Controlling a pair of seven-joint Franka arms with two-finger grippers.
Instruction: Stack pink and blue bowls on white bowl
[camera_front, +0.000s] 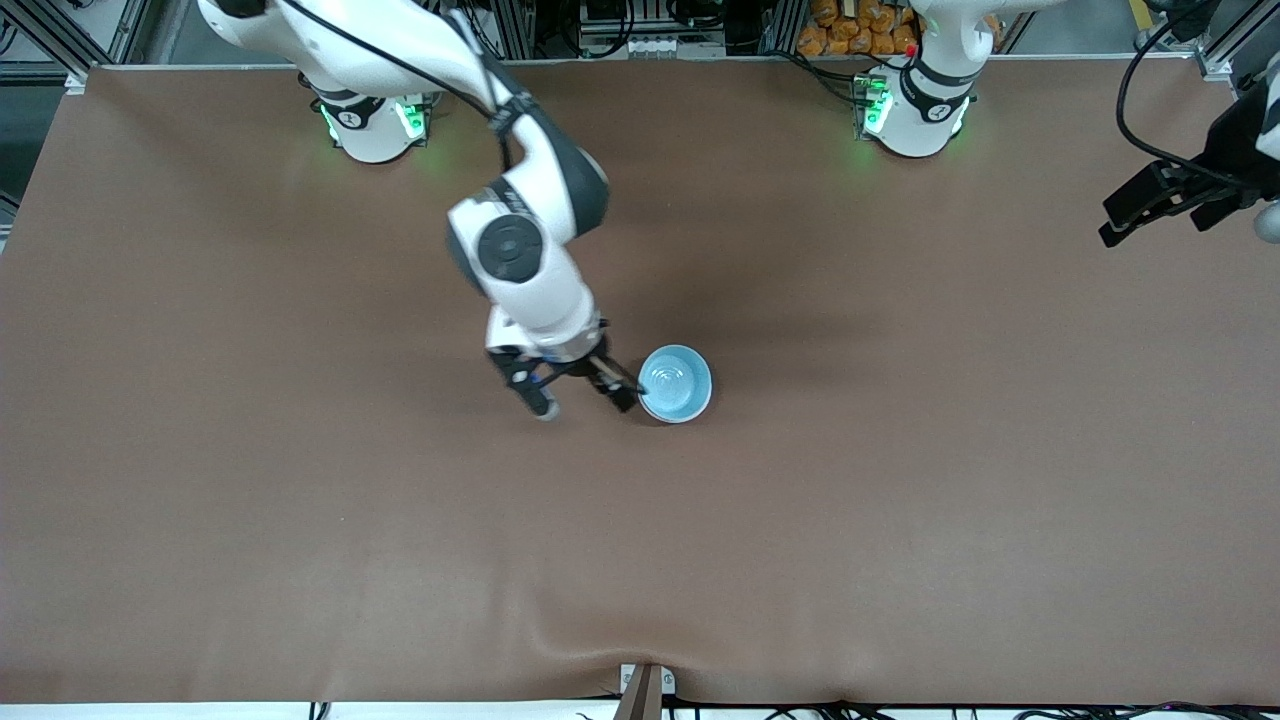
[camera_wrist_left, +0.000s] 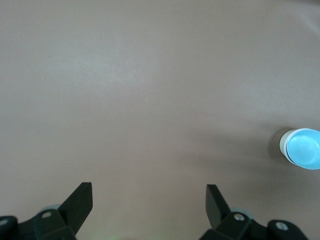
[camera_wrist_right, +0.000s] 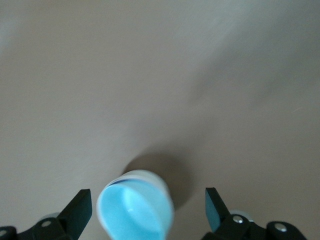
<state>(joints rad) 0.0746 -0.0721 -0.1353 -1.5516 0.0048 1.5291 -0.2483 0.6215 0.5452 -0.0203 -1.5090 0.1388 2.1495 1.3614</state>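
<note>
The light blue bowl (camera_front: 675, 380) sits nested in a white bowl (camera_front: 697, 411) near the middle of the table; only the white bowl's outer wall shows. The pink bowl is not visible. My right gripper (camera_front: 582, 398) is open and empty, raised above and beside the stack on the side toward the right arm's end. In the right wrist view the blue bowl (camera_wrist_right: 132, 215) and the white rim (camera_wrist_right: 152, 176) show between the spread fingers (camera_wrist_right: 80, 207). My left gripper (camera_front: 1118, 216) is open, empty, raised at the left arm's end. The stack shows small in the left wrist view (camera_wrist_left: 304, 149).
The brown table cover (camera_front: 900, 520) is bare around the stack. The arm bases (camera_front: 375, 125) stand along the edge farthest from the front camera. A small fold in the cover (camera_front: 640, 655) lies at the edge nearest the front camera.
</note>
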